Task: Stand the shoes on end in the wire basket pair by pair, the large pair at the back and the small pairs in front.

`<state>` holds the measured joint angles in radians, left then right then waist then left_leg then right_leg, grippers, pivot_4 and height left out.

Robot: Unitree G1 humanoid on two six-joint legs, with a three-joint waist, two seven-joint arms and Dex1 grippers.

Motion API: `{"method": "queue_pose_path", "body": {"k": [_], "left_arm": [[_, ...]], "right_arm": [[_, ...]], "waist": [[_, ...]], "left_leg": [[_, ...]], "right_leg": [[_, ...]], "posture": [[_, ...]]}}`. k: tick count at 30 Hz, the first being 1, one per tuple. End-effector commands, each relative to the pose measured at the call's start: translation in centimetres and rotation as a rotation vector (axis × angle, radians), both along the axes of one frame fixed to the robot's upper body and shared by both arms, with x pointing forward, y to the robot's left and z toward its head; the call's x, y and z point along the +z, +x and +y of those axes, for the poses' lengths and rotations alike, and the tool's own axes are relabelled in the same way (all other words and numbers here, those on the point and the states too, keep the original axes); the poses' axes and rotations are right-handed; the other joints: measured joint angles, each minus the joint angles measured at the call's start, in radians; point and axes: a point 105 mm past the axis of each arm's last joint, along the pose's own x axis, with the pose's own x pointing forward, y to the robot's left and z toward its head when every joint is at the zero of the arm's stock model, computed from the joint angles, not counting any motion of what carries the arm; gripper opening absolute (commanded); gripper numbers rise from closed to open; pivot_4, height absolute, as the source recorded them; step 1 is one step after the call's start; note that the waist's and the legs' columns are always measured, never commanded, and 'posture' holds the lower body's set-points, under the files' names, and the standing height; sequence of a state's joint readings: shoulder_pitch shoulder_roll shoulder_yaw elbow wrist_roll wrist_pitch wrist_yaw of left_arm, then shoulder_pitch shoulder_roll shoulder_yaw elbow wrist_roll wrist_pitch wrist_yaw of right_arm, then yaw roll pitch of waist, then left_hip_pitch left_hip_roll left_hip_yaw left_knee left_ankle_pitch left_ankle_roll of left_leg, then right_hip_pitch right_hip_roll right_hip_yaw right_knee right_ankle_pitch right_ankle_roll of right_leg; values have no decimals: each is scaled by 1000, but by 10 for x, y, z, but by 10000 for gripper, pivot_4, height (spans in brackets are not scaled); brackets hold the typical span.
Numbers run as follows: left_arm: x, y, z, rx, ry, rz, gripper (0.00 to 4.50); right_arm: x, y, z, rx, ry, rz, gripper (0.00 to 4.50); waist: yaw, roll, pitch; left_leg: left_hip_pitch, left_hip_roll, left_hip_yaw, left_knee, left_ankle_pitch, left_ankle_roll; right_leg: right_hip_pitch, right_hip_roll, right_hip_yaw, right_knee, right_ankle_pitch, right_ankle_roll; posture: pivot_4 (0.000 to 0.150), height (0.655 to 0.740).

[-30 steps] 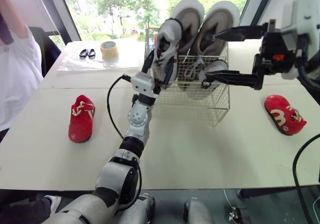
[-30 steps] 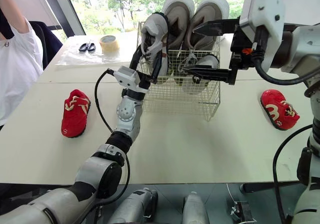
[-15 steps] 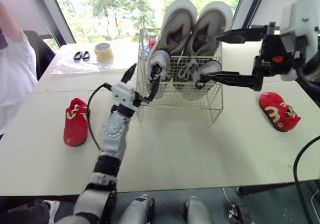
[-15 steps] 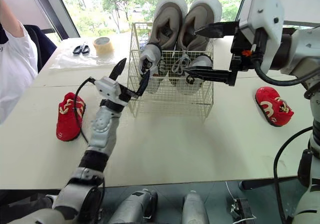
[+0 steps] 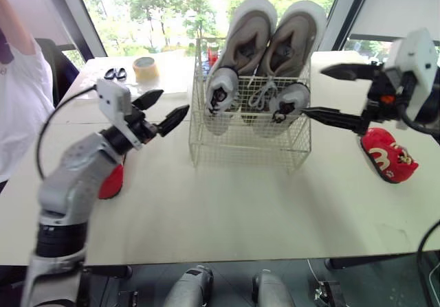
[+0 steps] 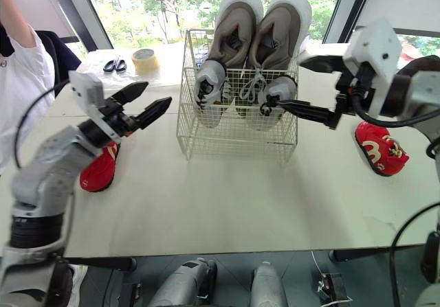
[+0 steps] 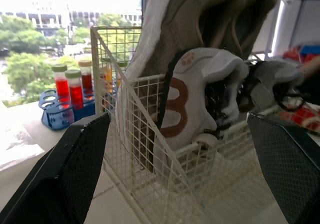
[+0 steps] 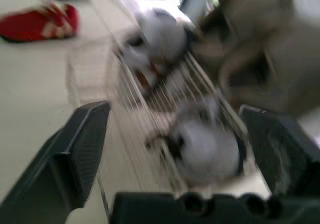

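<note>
The wire basket [image 5: 247, 145] stands mid-table. Two large tan shoes [image 5: 271, 36] stand on end at its back. In front of them stand two small white shoes, one on the left [image 5: 220, 94] and one on the right [image 5: 289, 102]. My left gripper [image 5: 174, 101] is open and empty, just left of the basket. To the basket's right, my right gripper [image 5: 314, 89] is open, its lower finger close to the right white shoe. One red shoe [image 5: 110, 181] lies on the table partly behind my left arm. The other red shoe [image 5: 388, 157] lies at the right.
A tape roll [image 5: 145, 66] and scissors [image 5: 115, 73] lie at the back left. A person [image 5: 17, 94] sits at the left edge. A rack of red-filled tubes [image 7: 70, 96] stands behind the basket. Bare table lies in front of the basket.
My left gripper let go of the left small white shoe, now standing in the basket, and drew back to the left. My right gripper shifted slightly right.
</note>
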<state>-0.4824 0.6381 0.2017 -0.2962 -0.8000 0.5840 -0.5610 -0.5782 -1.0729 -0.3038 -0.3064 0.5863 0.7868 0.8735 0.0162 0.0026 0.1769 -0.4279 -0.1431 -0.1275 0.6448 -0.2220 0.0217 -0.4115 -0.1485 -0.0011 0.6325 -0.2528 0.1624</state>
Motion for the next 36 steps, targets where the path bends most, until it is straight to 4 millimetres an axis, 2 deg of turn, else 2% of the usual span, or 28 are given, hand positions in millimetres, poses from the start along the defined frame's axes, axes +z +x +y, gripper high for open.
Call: {"method": "queue_pose_path", "body": {"k": [1, 4, 8, 11, 16, 24, 29, 34, 36], "left_arm": [[13, -17, -9, -113, 54, 37, 44882], [13, -23, -16, -178, 108, 56, 44882], [12, -31, -26, -259, 86, 73, 44882], [5, -43, -31, -372, 105, 116, 44882], [-6, -47, -31, -400, 158, 188, 44882], [-6, -52, -32, -402, 158, 179, 44882], [-6, -53, -32, -403, 162, 174, 44882], [-7, -48, -31, -384, 179, 169, 44882], [-8, -47, -31, -381, 187, 164, 45000]], "right_arm": [[-7, 5, -53, -283, 26, -12, 45000], [-33, 8, -81, -430, 41, 38, 45000], [-68, 12, -122, -624, 65, 117, 45000], [-82, 14, -142, -698, 109, 143, 45000], [-108, 14, -169, -790, 94, 220, 45000], [-140, 16, -189, -842, 108, 310, 45000], [-150, 18, -202, -871, 110, 320, 45000], [-164, 22, -203, -865, 157, 364, 45000], [-164, 25, -202, -859, 175, 360, 39442]], "waist": [[4, 0, 0], [2, 0, 0], [-6, 1, 0], [-9, 1, 0], [-7, 3, 0], [-6, 3, 0], [-7, 3, 0], [-7, 3, 0], [-7, 3, 0]], "left_leg": [[0, 0, 0, 1, 0, 0], [1, 0, 0, 1, 0, 0], [1, 0, 0, -1, 0, 0], [1, 0, 1, -1, 0, -1], [1, 0, 1, -2, 1, -1], [1, 0, 1, -1, 1, -1], [1, 0, 1, -1, 1, -1], [1, 0, 1, -1, 1, -1], [1, 0, 1, -1, 1, -1]], "right_leg": [[1, 0, 0, 0, 0, 0], [2, 0, 0, 0, 0, 0], [4, 0, 1, 0, 0, 0], [3, 0, 2, 0, 0, 0], [4, 0, 2, 0, 0, 0], [4, 0, 2, 0, 0, 0], [4, 0, 2, 0, 0, 0], [4, 0, 2, 0, 0, 0], [4, 0, 2, 0, 0, 0]], "posture": [[1500, 7400], [1500, 7400], [1500, 7400], [1500, 7400], [1500, 7400], [1500, 7400], [1500, 7400], [1500, 7400], [1500, 7400]]}}
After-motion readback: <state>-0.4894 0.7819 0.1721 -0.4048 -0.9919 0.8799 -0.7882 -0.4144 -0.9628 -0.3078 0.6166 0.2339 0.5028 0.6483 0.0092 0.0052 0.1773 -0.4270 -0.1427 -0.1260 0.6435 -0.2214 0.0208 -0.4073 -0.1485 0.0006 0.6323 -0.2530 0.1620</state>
